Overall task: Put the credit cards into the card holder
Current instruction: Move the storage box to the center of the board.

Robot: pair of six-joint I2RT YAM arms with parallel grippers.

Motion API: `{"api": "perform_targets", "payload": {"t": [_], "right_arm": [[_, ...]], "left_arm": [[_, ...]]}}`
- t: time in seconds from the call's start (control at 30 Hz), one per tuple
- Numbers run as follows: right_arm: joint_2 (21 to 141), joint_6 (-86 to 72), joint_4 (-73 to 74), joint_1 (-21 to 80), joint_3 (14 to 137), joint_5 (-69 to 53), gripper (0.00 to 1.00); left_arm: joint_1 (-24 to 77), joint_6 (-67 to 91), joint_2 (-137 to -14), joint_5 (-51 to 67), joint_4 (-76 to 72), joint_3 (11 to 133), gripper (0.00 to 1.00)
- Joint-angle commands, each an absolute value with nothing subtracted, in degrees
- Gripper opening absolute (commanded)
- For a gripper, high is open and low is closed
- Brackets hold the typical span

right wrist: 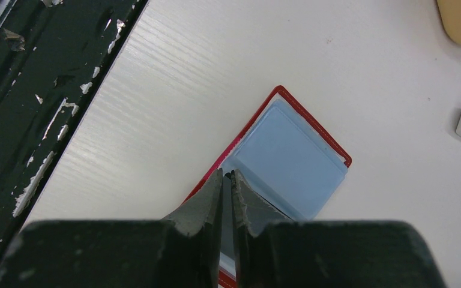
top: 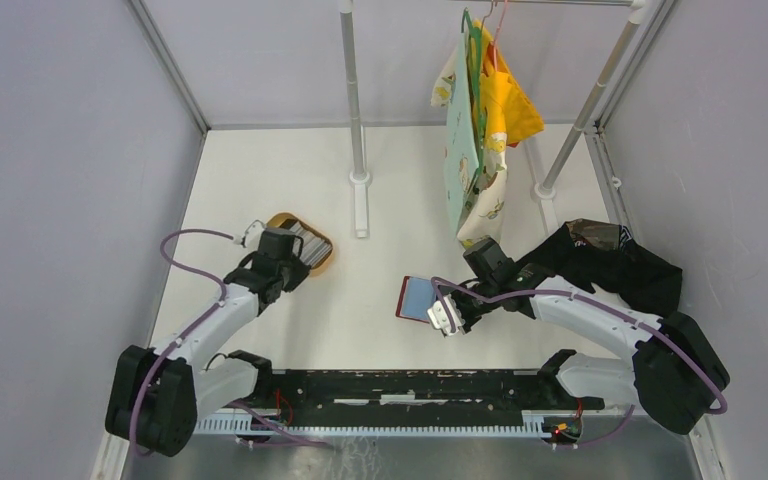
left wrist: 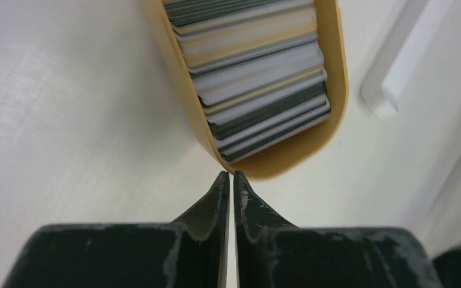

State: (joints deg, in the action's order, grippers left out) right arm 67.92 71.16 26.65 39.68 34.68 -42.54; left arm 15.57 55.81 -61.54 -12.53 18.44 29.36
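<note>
Credit cards (left wrist: 258, 66) stacked in tan tray (left wrist: 338, 90); left gripper (left wrist: 228, 175) pinched nearly shut at its rim. Right gripper (right wrist: 227, 173) clamps the open card holder (right wrist: 294, 147) near the worktop's (top: 360, 300) front edge.

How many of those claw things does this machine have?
2. The left gripper is at the tan tray; the right gripper pinches the open red card holder.

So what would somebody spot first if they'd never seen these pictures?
Probably the bright yellow and green clothes hanging at the back right. Next, the red card holder, lying open in the middle with its blue lining up and the right gripper pinched at its edge. On the left, a tan tray packed with credit cards sits just ahead of the left gripper.
</note>
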Motion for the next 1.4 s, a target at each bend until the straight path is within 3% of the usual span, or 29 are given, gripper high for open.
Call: {"api": "perform_targets", "payload": {"t": [0.0, 0.23, 0.43, 0.63, 0.73, 0.87, 0.93, 1.07, 1.17, 1.37], "right_arm": [[66.97, 70.88, 26.46, 39.61, 36.09, -43.16, 0.15], [67.06, 70.88, 26.63, 39.55, 36.20, -42.80, 0.15], [67.06, 70.98, 26.71, 39.32, 36.21, -42.80, 0.15], [67.32, 71.08, 26.83, 39.28, 36.21, -43.07, 0.15], [67.50, 71.06, 26.88, 39.28, 36.21, -43.00, 0.15], [67.68, 71.10, 26.98, 38.99, 36.21, -43.02, 0.15], [67.70, 71.12, 26.98, 38.88, 36.21, -43.15, 0.15], [68.07, 71.33, 27.09, 38.93, 36.12, -43.42, 0.15], [68.29, 71.45, 27.26, 38.93, 36.22, -43.46, 0.15], [68.80, 71.79, 27.78, 38.87, 36.29, -43.86, 0.15]], "left_arm": [[24.12, 63.72, -63.06, -14.19, 16.87, 30.82, 0.07], [35.32, 68.15, -69.26, -17.09, 14.34, 34.03, 0.11], [40.28, 62.13, -68.95, -21.03, 18.72, 40.37, 0.16], [39.65, 45.06, -67.07, -37.88, 28.05, 46.58, 0.52], [32.18, 38.80, -68.01, -41.29, 27.64, 47.42, 0.62], [12.58, 30.85, -66.87, -19.16, 11.92, 42.34, 0.63], [5.90, 29.93, -68.64, -14.92, 9.09, 42.50, 0.67], [-2.87, 31.29, -72.93, -7.50, 3.98, 42.81, 0.73], [-5.61, 31.67, -74.87, -9.75, 0.52, 43.06, 0.88], [-14.40, 34.75, -87.58, 3.50, -5.40, 47.51, 0.90]]}}
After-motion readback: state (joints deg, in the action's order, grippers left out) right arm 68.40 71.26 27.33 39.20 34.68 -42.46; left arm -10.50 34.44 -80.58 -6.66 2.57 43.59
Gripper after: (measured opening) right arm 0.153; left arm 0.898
